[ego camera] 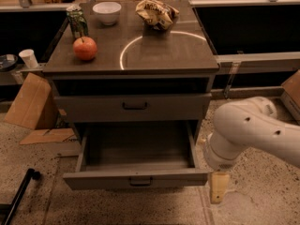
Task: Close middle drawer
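the middle drawer [136, 156] stands pulled well out from the cabinet [164, 55], under the shut upper drawer front [93, 108]. the gripper [219, 187] hangs low at the cabinet's right side, just beside the drawer's front right corner; whether it is released or clenched i cannot tell. the drawer looks stiff and light, probably sliding on runners. a flat push on its front panel near the small centre handle [140, 181] should do, with no grasp needed.
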